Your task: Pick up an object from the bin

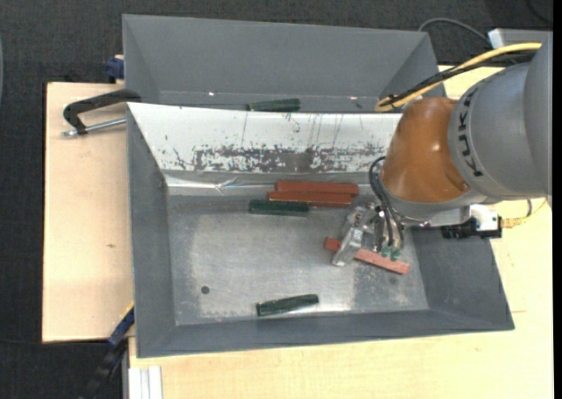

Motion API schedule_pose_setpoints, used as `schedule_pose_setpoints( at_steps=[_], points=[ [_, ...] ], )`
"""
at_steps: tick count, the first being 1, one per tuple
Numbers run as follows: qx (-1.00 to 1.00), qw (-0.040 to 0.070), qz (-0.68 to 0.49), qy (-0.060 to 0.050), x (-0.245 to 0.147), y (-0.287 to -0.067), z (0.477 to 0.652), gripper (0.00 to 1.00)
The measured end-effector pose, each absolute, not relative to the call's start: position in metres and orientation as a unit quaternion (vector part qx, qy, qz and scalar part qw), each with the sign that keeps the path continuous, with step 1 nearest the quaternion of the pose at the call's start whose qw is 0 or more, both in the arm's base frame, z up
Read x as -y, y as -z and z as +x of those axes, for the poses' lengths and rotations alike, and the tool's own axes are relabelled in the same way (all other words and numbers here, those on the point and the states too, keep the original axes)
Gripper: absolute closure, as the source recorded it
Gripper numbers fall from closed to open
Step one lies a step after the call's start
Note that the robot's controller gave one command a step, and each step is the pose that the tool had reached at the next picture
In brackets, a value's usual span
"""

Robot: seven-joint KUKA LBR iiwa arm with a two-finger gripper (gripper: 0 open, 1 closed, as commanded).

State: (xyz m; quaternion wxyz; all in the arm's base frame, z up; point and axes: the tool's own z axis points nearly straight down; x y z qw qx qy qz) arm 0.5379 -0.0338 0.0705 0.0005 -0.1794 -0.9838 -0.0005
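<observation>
The gripper [353,244] is down in the right part of the grey metal bin [219,248], close to its floor and near the right wall, below the arm's orange wrist cover [421,155]. From this angle I cannot tell whether it is released or clenched on anything. Just beside its tip, towards the front right corner, lies a salmon-pink flat bar [384,262], slightly tilted, with a small green bit at its upper edge. It is unclear whether this bar and the gripper touch. On the view's left of the gripper, right against it, shows a small reddish piece [333,243]. Further back, 3 long bars lie along the foot of the rear wall: 2 red-brown bars [314,192] and, just in front of them and to their left, a dark green bar [278,207], the 3 touching or nearly so. A 2nd dark green bar [287,304] lies alone near the front wall, well apart from the gripper.
</observation>
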Motion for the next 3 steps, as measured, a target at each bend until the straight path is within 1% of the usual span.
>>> schedule_pose_setpoints(
  at_steps=[1,2,3],
  points=[
    [0.984,0.001,-0.180,0.000,0.034,-0.075,0.537,1.00],
    [0.984,0.003,-0.179,0.000,0.034,-0.091,0.536,1.00],
    [0.984,0.001,-0.179,0.000,0.034,-0.115,0.537,1.00]
  ],
)
